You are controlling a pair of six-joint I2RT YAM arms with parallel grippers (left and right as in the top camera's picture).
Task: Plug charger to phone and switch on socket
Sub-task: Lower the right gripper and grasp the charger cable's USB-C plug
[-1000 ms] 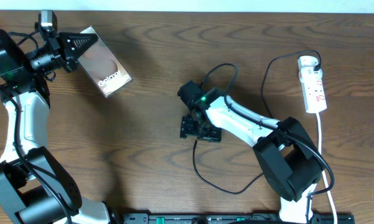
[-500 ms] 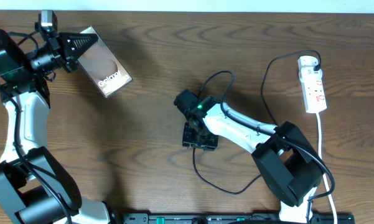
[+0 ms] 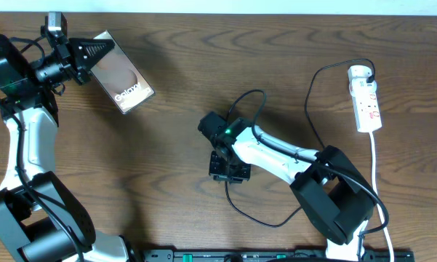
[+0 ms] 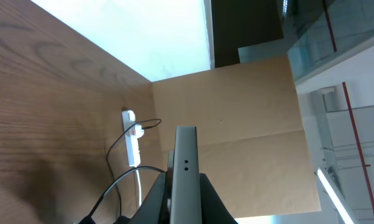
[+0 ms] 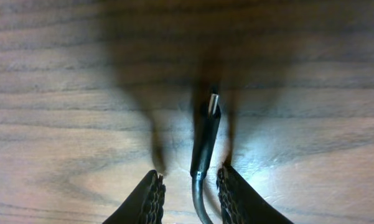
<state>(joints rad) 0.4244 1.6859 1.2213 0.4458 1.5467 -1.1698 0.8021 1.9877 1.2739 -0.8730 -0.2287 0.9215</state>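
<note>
Progress is at an early stage: neither half of the task looks finished. The phone (image 3: 123,80) is held in the air above the left part of the wooden table (image 3: 167,145), its corner clenched in the left gripper (image 3: 94,52). In the left wrist view it shows edge-on between the fingers. The charger (image 5: 204,146) lies mid-table, well apart from the phone. Its plug tip (image 5: 213,102) points away from the right gripper (image 5: 190,180), whose released fingers (image 5: 150,196) straddle the cable without pinching it. The socket (image 3: 366,102) rests at the far right with the cable's other end seemingly plugged in; its switch position is too small to read. Grasping the plug, bringing it to the phone, inserting it and pressing the switch all seem left to do.
</note>
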